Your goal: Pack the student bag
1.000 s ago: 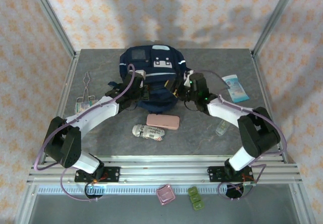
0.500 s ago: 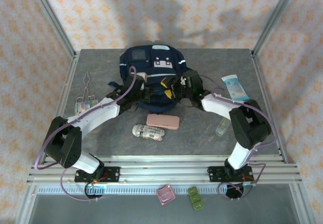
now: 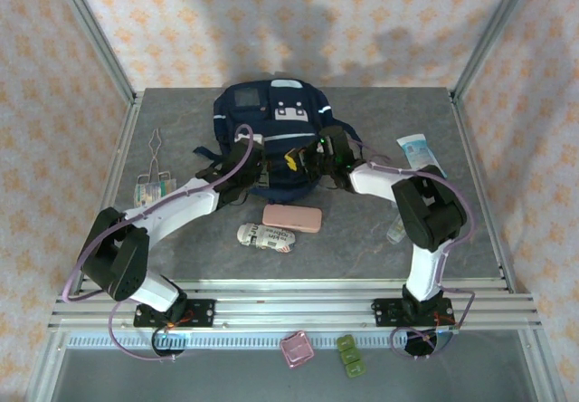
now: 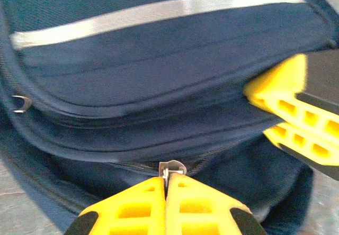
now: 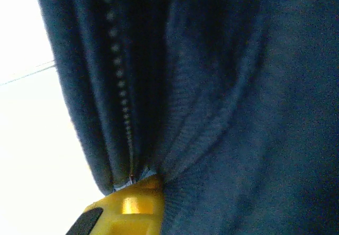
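Student bag (image 3: 271,117) lies far-centre on the table (image 3: 362,239). Judged soft, floppy, light; best taken at zip and seam. Left jaws clamped tight on zipper pull (image 4: 172,168); right jaws pinched closed on bag cloth.

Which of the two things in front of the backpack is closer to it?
The flat pink case, lying just in front of the student bag. The rolled printed paper lies past the case, farther from the bag.
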Available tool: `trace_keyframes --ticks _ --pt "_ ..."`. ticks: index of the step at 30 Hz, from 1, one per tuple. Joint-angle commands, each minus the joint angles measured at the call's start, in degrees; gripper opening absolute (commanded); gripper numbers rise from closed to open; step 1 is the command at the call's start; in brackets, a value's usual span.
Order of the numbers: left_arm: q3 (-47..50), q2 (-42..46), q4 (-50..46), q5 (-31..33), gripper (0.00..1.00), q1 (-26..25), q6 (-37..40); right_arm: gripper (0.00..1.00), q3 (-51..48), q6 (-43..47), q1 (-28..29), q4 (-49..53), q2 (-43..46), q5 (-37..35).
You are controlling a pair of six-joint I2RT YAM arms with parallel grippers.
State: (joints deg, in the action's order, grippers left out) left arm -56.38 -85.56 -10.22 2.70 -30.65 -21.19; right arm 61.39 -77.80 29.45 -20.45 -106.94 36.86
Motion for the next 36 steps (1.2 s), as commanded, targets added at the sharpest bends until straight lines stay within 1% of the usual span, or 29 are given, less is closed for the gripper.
trace_keyframes --ticks 1,7,12,15,19,21,24,26,28,31,33,36 --pt "1.9 0.1 -1.9 11.9 0.0 1.8 1.6 0.0 -4.6 1.0 -1.9 -4.2 5.3 -3.3" --pt "5.9 0.7 2.9 13.2 0.0 9.6 -1.4 0.0 -8.6 2.5 -4.0 -6.8 9.7 -2.1" --pt "6.5 -1.0 10.3 11.2 0.0 15.4 -3.9 0.0 -9.8 3.4 -4.1 -8.9 11.2 -0.2" --pt "4.4 -4.3 13.0 10.8 0.0 17.6 -5.4 0.0 -10.3 4.0 -4.2 -9.5 12.0 0.0" --pt "-0.8 -9.7 10.5 10.9 0.01 18.4 -5.8 0.0 -8.2 6.0 -4.3 -8.6 10.6 1.4" --pt "-1.4 -10.1 10.2 9.2 0.17 18.4 -6.2 0.0 -6.1 8.6 -4.4 -5.9 9.7 1.2" --pt "1.9 -6.4 12.5 5.5 0.32 18.2 -7.0 0.0 -2.3 13.4 -4.8 -1.5 9.0 0.2" --pt "4.4 -3.5 13.8 2.8 0.4 17.9 -7.1 0.0 0.1 15.0 -5.6 -0.7 8.3 0.6" --pt "5.4 -1.0 13.3 1.3 0.42 17.3 -6.7 0.0 2.8 15.6 -6.8 -0.5 7.5 1.6" --pt "6.0 3.1 12.7 -0.8 0.49 15.3 -4.8 0.0 8.1 17.1 -8.4 1.8 6.5 2.6" --pt "6.4 6.2 13.8 -1.2 0.58 12.8 -1.5 0.0 10.9 17.8 -8.8 3.3 5.8 3.9" --pt "6.7 8.8 16.0 -1.7 0.65 8.3 5.8 0.0 13.0 18.9 -9.2 4.2 5.2 4.9"
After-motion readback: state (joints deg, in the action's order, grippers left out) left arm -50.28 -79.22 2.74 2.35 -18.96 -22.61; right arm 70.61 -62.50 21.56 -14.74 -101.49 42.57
